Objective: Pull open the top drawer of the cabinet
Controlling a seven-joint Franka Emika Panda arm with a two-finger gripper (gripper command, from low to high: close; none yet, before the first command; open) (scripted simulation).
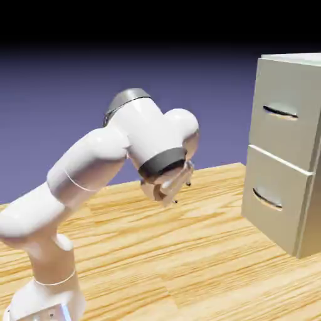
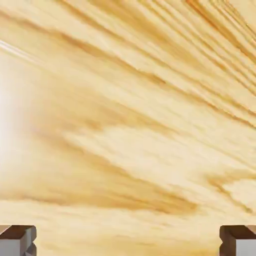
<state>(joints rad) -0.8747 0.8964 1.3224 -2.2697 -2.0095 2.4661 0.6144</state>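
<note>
While I watch from the side, my gripper [image 1: 168,188] hangs mid-frame over the table [image 1: 188,263], jaws wide and empty; the cabinet [image 1: 285,150] stands at right, top drawer [image 1: 282,116] shut; I see no writing anywhere.

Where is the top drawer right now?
In the exterior view, the top drawer sits shut at the right edge, in the upper half of the cabinet, directly above the lower drawer, well apart from the pincer.
</note>
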